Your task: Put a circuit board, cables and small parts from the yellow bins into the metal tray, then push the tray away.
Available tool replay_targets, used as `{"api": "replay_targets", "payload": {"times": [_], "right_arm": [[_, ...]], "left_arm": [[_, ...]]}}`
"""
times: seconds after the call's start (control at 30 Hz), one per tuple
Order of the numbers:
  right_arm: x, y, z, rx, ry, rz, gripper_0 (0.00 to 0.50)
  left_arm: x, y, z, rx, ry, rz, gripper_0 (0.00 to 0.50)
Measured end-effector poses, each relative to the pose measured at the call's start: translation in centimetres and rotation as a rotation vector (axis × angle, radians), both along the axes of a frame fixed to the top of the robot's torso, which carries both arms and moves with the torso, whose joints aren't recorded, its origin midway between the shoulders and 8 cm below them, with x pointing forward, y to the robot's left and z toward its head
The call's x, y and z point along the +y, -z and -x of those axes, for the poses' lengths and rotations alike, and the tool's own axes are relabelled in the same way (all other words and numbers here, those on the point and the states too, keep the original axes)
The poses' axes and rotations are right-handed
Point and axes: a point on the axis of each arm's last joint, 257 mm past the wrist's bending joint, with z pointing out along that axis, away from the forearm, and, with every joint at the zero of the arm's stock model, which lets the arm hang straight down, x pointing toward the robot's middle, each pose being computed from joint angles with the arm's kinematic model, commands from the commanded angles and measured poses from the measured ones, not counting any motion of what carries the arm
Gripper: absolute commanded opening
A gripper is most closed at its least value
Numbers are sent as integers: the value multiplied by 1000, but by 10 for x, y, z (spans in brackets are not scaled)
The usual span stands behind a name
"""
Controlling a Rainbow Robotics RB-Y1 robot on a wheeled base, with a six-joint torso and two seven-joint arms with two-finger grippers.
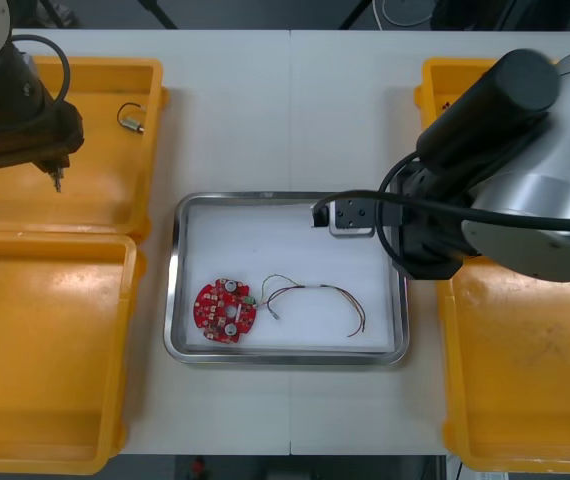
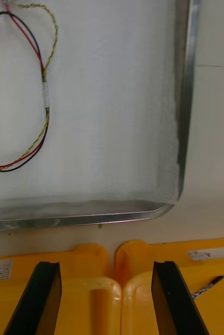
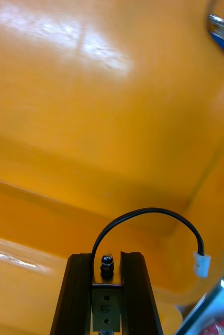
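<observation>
Your left gripper [image 3: 107,256] is clenched on a small metal part with a black cable [image 3: 143,212]. The fingers stand almost together, and the cable arches up from between them and curves down to a white plug [image 3: 201,264] hanging just beside them. In the front view your left gripper [image 1: 57,177] hangs over the far left yellow bin [image 1: 95,165]. Farther along that bin's floor lies a short black loop with a metal end [image 1: 130,121], well apart from the fingers.

Your right gripper [image 2: 107,269] is released: its two black fingers stand wide apart with nothing between them. It sits above the seam where the two right yellow bins [image 2: 143,261] meet, near a rounded corner of the metal tray [image 2: 188,78]. A bit of twisted cable [image 2: 206,288] shows in the bin beside one finger.

From the front, the metal tray [image 1: 285,357] lies between the bins, white inside. The round red circuit board [image 1: 225,310] rests in it toward your left. Just beside the board, the red and yellow cable [image 1: 315,293] lies curled on the white floor; from your right wrist you see its loop [image 2: 45,94] well inside the rim. The near left yellow bin [image 1: 45,350] sits alongside the tray.
</observation>
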Motion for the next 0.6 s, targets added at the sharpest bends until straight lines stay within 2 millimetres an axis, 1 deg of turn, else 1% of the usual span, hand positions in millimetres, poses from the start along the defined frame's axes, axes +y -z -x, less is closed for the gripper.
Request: {"api": "replay_targets", "payload": {"times": [0.07, 0.17, 0.33, 0.43, 0.5, 0.6], "right_arm": [[-4, -20, -5, -48, 34, -51, 500], [-14, -38, -12, -89, 97, -112, 500], [-37, -52, -20, -102, 272, -245, 500], [-55, -59, -25, -115, 375, -315, 500], [-68, -63, -28, -128, 434, -347, 500], [-84, -68, -33, -151, 525, -397, 500]], "left_arm": [[-17, -3, 8, -12, 61, 4, 0], [-34, -5, 17, -14, 122, 9, 0], [-75, -16, 23, -60, 230, 23, 0], [-98, -16, 27, -76, 293, 16, 0], [-113, -11, 32, -73, 333, 9, 0], [-132, 3, 39, -43, 383, -3, 0]]}}
